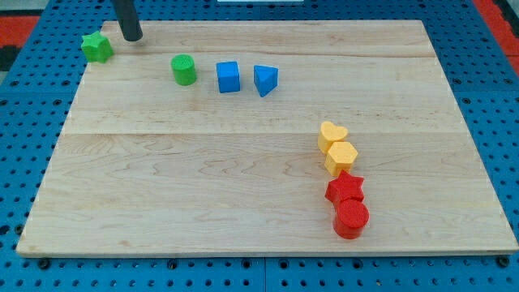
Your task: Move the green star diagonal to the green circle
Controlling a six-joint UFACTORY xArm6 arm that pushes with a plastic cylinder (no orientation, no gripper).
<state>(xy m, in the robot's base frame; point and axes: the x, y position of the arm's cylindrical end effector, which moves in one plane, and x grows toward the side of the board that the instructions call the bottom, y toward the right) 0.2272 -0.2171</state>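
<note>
The green star [96, 47] lies at the board's top left corner, partly over the left edge. The green circle [184, 70] stands to its right and a little lower. My tip [132, 36] rests on the board just right of the star and slightly above it, apart from it by a small gap. The tip is up and to the left of the green circle.
A blue cube [229, 76] and a blue triangle [265, 79] stand in a row right of the green circle. A yellow heart [332, 135], yellow hexagon [341, 156], red star [345, 189] and red circle [351, 218] form a touching column at lower right. The wooden board [203, 178] sits on blue pegboard.
</note>
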